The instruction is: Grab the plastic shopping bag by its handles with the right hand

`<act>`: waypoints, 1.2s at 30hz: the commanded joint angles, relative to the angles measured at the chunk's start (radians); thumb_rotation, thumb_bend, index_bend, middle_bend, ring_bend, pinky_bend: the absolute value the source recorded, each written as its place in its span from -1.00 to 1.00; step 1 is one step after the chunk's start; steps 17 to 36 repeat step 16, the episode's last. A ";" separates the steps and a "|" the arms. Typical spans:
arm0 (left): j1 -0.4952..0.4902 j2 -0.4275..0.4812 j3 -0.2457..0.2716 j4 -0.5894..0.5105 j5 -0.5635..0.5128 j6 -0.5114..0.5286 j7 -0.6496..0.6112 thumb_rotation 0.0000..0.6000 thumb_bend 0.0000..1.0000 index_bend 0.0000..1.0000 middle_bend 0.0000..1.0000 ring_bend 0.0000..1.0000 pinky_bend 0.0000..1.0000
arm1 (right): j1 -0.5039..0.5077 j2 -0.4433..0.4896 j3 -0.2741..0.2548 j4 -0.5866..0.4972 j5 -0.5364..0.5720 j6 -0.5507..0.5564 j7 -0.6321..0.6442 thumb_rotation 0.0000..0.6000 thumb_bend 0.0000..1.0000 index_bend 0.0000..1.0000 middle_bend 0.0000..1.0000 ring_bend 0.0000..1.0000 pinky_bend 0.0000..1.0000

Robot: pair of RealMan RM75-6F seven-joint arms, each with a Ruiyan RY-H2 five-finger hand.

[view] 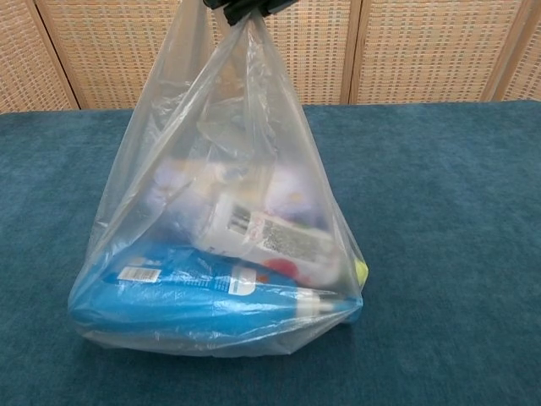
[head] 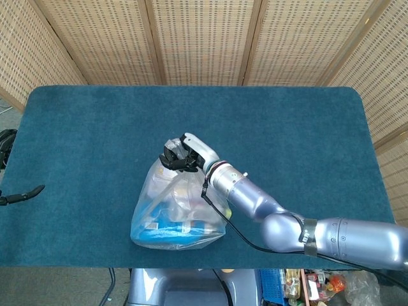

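A clear plastic shopping bag (head: 175,213) (view: 220,228) stands near the front of the blue table, pulled up taut into a peak. Inside lie a blue package (view: 194,292), a white labelled bottle (view: 270,237) and other small items. My right hand (head: 182,156) grips the gathered handles above the bag; in the chest view only its lowest fingers (view: 241,7) show at the top edge. My left hand (head: 9,172) is mostly out of frame at the far left edge of the head view, with one dark finger sticking out over the table.
The blue carpeted table (head: 287,134) stretches wide behind and right of the bag. Woven wicker screens (head: 204,38) stand along its far side. My right arm (head: 306,229) reaches in from the lower right.
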 commanded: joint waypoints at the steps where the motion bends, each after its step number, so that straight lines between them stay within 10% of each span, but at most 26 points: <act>1: 0.018 -0.027 0.009 0.027 -0.012 0.008 0.013 1.00 -1.00 -1.00 -1.00 -1.00 -1.00 | 0.031 0.016 0.010 -0.029 0.038 0.042 -0.033 1.00 1.00 0.86 0.70 0.62 1.00; 16: 0.048 -0.032 0.005 0.032 -0.080 -0.083 0.125 1.00 -0.94 -1.00 -1.00 -1.00 -1.00 | 0.180 0.145 0.111 -0.136 0.235 0.253 -0.265 1.00 1.00 0.86 0.70 0.62 1.00; 36: 0.048 -0.032 0.005 0.032 -0.080 -0.083 0.125 1.00 -0.94 -1.00 -1.00 -1.00 -1.00 | 0.180 0.145 0.111 -0.136 0.235 0.253 -0.265 1.00 1.00 0.86 0.70 0.62 1.00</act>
